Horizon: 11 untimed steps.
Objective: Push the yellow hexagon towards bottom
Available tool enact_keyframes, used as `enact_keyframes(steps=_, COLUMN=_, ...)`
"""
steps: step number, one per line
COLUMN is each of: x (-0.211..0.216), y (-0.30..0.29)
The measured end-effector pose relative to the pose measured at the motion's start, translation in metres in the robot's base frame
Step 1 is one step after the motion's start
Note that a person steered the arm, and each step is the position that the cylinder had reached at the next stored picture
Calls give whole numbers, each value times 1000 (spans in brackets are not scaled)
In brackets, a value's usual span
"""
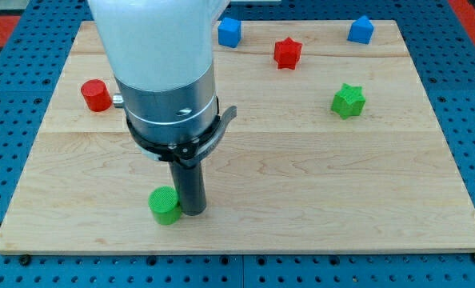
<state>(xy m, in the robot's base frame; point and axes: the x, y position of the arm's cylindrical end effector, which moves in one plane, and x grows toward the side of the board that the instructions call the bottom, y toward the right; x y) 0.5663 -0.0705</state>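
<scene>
My tip (193,211) rests on the counter (317,184) touching the right side of a green cylinder (165,206); no yellow hexagon is visible, and no gripper is fitted to judge.

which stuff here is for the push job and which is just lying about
Job: my tip, close against the green cylinder's right side; the yellow hexagon does not show, perhaps hidden behind the arm.
Lying about: green cylinder, red cylinder, red star, green star, left blue block, right blue block.
</scene>
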Motion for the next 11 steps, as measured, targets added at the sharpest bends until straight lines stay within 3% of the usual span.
enact_keyframes(steps=1, x=-6, y=-84)
enact_keyframes(steps=2, x=-38, y=-85)
enact_keyframes(steps=4, x=-168, y=-103)
enact_keyframes(steps=5, x=-198, y=-101)
enact_keyframes(steps=6, x=-194, y=-68)
enact_keyframes(steps=7, x=-228, y=-43)
enact_keyframes(steps=8, x=-193, y=3)
enact_keyframes(steps=11, x=-34, y=59)
